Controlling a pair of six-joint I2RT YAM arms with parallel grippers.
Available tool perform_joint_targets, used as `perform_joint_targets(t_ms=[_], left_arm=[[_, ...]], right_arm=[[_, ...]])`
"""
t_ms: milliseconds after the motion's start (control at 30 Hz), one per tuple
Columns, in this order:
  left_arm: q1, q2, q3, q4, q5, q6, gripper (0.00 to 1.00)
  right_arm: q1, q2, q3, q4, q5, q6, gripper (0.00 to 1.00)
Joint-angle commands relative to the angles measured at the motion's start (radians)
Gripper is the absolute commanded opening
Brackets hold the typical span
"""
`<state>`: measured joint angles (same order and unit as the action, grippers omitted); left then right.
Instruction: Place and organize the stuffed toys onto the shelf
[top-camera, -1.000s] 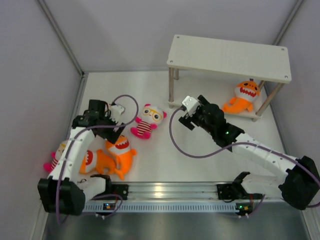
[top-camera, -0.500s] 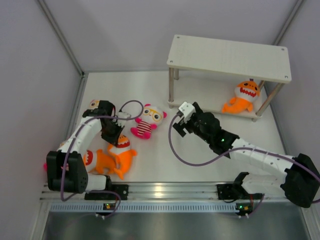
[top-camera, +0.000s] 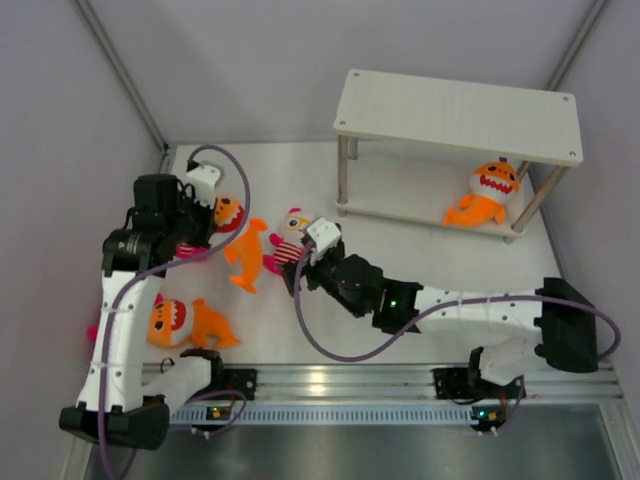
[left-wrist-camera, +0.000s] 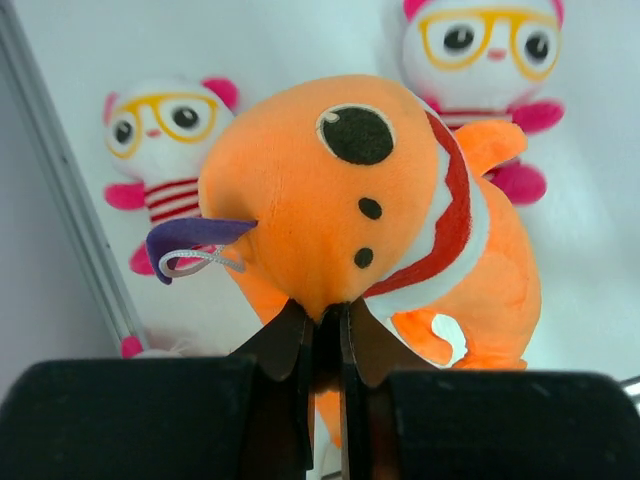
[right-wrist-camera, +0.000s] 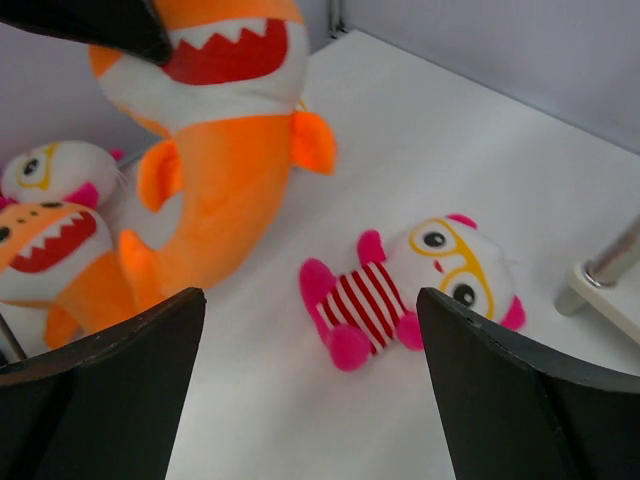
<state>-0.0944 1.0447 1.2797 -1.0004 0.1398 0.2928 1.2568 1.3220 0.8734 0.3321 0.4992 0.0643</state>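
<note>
My left gripper (top-camera: 210, 216) is shut on the head of an orange shark (top-camera: 240, 250), which hangs above the table; in the left wrist view the jaws pinch the plush of this shark (left-wrist-camera: 340, 200). A second shark (top-camera: 186, 322) lies at the front left. A third shark (top-camera: 484, 194) sits on the lower board of the shelf (top-camera: 455, 115). My right gripper (top-camera: 298, 262) is open, raised and in front of a striped doll (top-camera: 291, 232); the doll (right-wrist-camera: 420, 285) lies beyond the spread fingers (right-wrist-camera: 100, 380), untouched. Another doll (left-wrist-camera: 165, 150) lies by the left wall.
The left wall rail (top-camera: 160, 190) runs close to the raised left arm. The shelf's metal legs (top-camera: 343, 180) stand just right of the doll. A purple cable (top-camera: 300, 320) loops from the right arm over the table.
My left gripper has shut on the orange shark and lifted it up and back. The right arm has swung left and come near the hanging shark, still open.
</note>
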Motion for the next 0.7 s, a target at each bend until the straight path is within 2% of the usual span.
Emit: perform_joint_targets(t_ms=[0,100,233,533,633,667], left_arm=[[0.019,-0.018,0.104,0.002,0.014,-0.098,0.00],[0.025,-0.022,0.150,0.002,0.037,-0.113,0.00],[0.028,-0.029,0.176,0.002,0.050,-0.130,0.00],[0.036,-0.034,0.216,0.003,0.072,-0.150,0.00],[0.038,-0.032,0.218,0.003,0.081,-0.150,0.00],[0.038,-0.029,0.219,0.003,0.087,-0.150,0.00]], right_arm=[[0.058,0.127,0.177,0.126,0.088,-0.001,0.89],[0.059,0.212,0.255,0.189,0.064,-0.047,0.91],[0.059,0.310,0.399,0.113,0.088,-0.047,0.92],[0.062,0.428,0.455,0.047,0.156,-0.011,0.88],[0.066,0.434,0.441,0.063,0.164,-0.006,0.83],[0.066,0.437,0.438,0.076,0.167,-0.009,0.74]])
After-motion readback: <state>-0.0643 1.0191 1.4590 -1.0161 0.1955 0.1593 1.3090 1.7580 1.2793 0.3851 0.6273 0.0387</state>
